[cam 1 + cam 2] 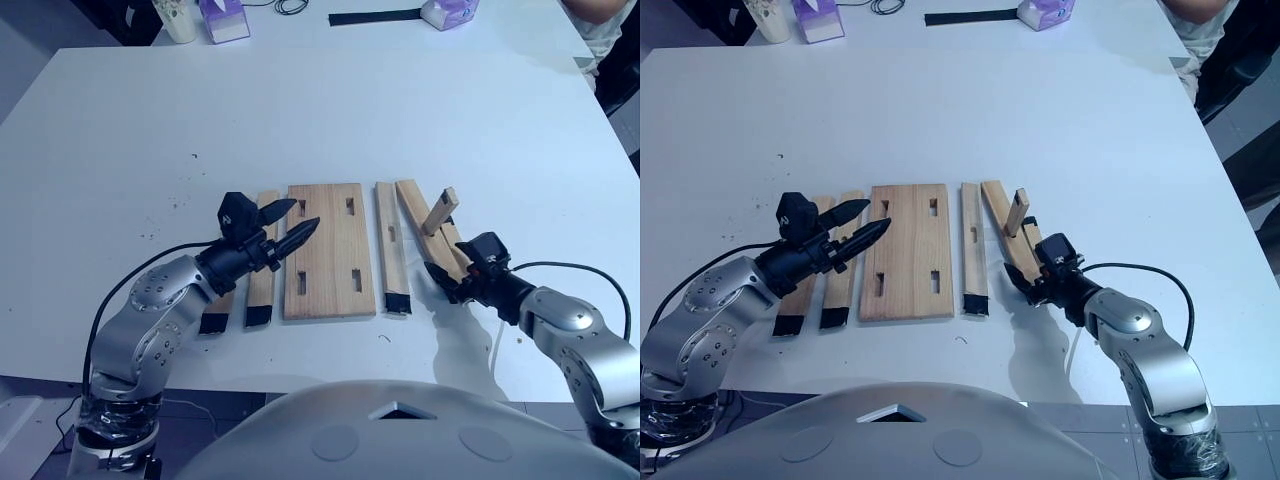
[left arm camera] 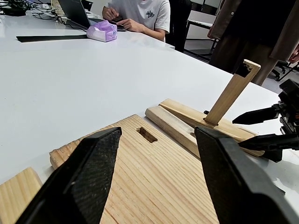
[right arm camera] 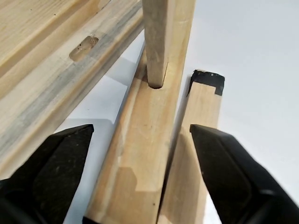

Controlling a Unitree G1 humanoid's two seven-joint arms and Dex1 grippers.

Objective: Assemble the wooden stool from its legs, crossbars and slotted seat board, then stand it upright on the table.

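At the middle of the table (image 1: 300,120) the slotted seat board (image 1: 323,250) lies flat, all four slots uncovered. At its nine o'clock side lie the inner left leg (image 1: 263,262) and the outer left leg (image 1: 213,320), the latter largely under the arm. The right leg (image 1: 390,250) lies just beside the board at three o'clock. Farther toward three o'clock the slanted leg (image 1: 413,205) carries one crossbar (image 1: 442,210) standing tilted in its mortise, and a black-tipped piece (image 3: 198,135) touches it.

The left gripper (image 1: 306,213) hovers over the board's nine o'clock edge, jaws parted and empty. The right gripper (image 1: 445,278), spread wide and holding nothing, straddles the slanted leg's near end, at about four o'clock.

Assessment: early stage, with one joint made and the seat unattached. The step in hand appears to be taking up the leg-and-crossbar pair. The next move calls for a square closure on the leg without levering the crossbar out.
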